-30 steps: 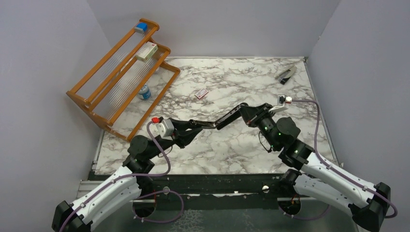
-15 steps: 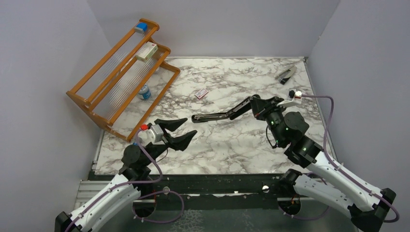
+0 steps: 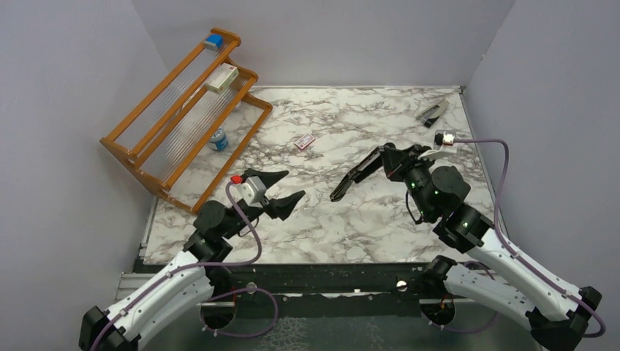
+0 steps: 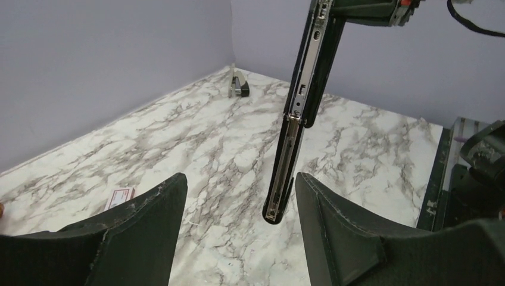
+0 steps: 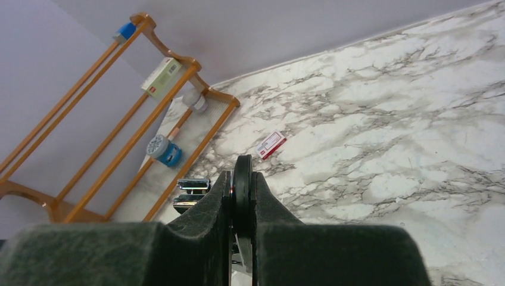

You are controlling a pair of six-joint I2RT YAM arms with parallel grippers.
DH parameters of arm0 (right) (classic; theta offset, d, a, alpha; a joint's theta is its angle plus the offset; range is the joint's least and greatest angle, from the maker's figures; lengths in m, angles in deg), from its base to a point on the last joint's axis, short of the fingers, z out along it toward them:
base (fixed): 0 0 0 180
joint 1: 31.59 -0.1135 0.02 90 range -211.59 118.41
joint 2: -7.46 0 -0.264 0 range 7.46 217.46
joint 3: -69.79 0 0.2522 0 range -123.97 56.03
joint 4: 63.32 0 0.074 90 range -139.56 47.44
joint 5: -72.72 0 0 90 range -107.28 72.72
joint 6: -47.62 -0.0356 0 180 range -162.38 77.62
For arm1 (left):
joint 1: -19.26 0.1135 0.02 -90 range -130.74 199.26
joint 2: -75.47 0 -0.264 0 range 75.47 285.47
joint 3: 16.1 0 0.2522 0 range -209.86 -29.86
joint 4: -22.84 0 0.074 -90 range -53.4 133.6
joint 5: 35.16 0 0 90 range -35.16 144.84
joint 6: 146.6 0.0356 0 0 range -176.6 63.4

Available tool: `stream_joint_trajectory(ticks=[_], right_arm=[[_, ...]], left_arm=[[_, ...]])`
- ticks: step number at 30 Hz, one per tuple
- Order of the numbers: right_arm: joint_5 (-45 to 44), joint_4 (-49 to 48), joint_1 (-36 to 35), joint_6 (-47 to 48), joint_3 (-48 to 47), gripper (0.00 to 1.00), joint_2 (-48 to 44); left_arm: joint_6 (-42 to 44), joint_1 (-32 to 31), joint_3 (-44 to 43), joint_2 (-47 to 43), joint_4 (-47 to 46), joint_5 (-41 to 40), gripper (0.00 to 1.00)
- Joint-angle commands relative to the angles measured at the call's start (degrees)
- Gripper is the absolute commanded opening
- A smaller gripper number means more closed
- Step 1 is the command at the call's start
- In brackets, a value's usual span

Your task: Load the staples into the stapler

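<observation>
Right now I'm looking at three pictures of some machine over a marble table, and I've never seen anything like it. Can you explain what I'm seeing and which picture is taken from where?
These are two robot arms bolted at the table's near edge, each ending in a two-finger gripper. The wide picture comes from a fixed camera above and behind them. The other two come from a small camera on each wrist, so the dark shapes at the bottom are that arm's own fingers. The right gripper is shut on a slim black stapler, whose free end points down toward the marble table. The left gripper is open and holds nothing. On the table lie a small red-and-white packet and, in the far right corner, a grey stapler-like tool. A wooden rack stands at the left.
</observation>
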Motion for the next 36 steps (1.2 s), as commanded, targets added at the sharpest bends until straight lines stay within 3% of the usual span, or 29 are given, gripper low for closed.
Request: stream_joint_trajectory(ticks=[1, 11, 25, 36], right_arm=[[6.8, -3.8, -0.1, -3.6, -2.2, 0.01, -0.3], [13.7, -11.2, -0.1, -13.8, 2.4, 0.01, -0.2], [14.2, -15.4, -0.1, -21.1, 4.9, 0.01, -0.7], [13.2, -16.0, -0.1, -22.3, 5.6, 0.01, -1.6]], left_arm=[[5.5, 0.1, -4.6, 6.4, 0.3, 8.8, 0.7], [12.0, 0.1, -12.2, 20.2, 0.1, 23.9, 0.67], [13.0, -0.5, -15.4, 28.5, 0.2, 28.6, 0.61], [12.6, -0.6, -15.7, 29.7, 0.2, 25.5, 0.43]])
